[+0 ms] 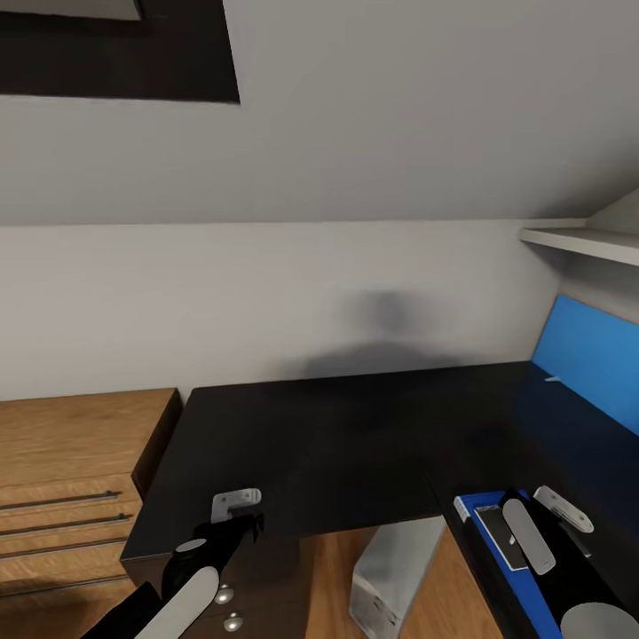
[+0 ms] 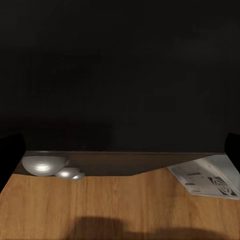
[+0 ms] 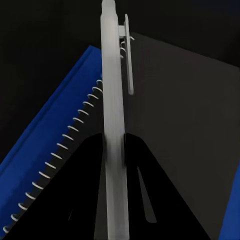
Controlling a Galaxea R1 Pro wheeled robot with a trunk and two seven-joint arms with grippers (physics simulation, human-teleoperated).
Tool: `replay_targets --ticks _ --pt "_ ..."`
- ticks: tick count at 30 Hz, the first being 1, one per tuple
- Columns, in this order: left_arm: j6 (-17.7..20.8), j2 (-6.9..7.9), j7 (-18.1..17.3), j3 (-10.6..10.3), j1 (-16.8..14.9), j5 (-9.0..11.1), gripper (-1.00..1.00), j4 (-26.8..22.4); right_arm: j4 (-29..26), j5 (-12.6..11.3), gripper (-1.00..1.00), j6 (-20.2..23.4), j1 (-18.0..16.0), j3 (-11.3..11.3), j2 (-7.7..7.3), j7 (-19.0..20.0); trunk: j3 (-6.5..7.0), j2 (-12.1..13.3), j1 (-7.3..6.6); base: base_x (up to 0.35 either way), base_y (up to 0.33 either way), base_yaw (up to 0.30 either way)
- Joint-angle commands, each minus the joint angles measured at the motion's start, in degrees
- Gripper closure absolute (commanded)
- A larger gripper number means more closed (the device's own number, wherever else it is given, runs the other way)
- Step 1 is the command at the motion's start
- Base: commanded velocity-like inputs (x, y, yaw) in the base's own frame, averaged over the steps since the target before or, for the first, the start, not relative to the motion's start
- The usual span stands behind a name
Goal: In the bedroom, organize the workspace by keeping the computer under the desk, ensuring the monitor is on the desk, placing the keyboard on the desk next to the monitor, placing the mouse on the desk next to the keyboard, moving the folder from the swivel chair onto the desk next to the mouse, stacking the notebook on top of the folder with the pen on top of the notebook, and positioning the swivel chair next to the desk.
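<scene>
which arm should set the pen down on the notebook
Right. The right gripper is shut on the pen directly over the notebook; the left gripper is across the desk.

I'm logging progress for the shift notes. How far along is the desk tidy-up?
Partly done: the computer stands under the desk, and the notebook lies on the blue folder. In hand: the right hand grips the pen above the notebook, while the left hand is open. Left: set the pen down on the notebook. Monitor, keyboard, mouse and chair can't be judged from these pictures.
</scene>
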Motion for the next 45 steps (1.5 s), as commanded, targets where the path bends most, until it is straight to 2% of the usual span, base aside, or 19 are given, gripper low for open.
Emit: replay_targets --ticks 1,13,14,25,38,45 --pt "0.1 0.05 0.4 -0.1 -0.1 0.3 -1.00 -0.1 -0.1 -0.2 1.00 0.3 0.0 0.0 -0.01 -0.2 -0.26 -0.5 0.24 0.000 0.000 0.000" --pt "0.2 0.13 0.4 -0.1 -0.1 0.4 -1.00 -1.0 -0.1 -0.2 1.00 0.3 0.0 0.0 -0.02 -0.2 -0.44 -0.9 0.45 0.000 0.000 0.000" --pt "0.2 0.13 0.4 -0.1 -0.1 0.5 -1.00 -1.1 -0.1 -0.2 -1.00 0.3 0.0 0.0 -0.02 -0.2 -0.44 -0.9 0.45 0.000 0.000 0.000" --pt "0.3 0.29 0.4 -0.1 -0.1 0.6 -1.00 -1.1 -0.2 -0.1 -1.00 0.3 0.0 0.1 -0.02 -0.3 -0.44 -0.9 0.45 0.000 0.000 0.000" --pt "0.3 0.40 0.4 -0.1 -0.1 0.7 -1.00 -1.1 -0.5 -0.1 -1.00 -0.1 0.0 0.1 0.07 -0.4 1.89 4.3 -2.40 0.000 0.000 0.000" --pt "0.3 0.40 0.4 -0.1 -0.1 0.7 -1.00 -1.1 -3.5 0.0 -1.00 -0.2 0.0 0.2 0.34 -0.7 3.15 7.1 -3.94 0.000 0.000 0.000"
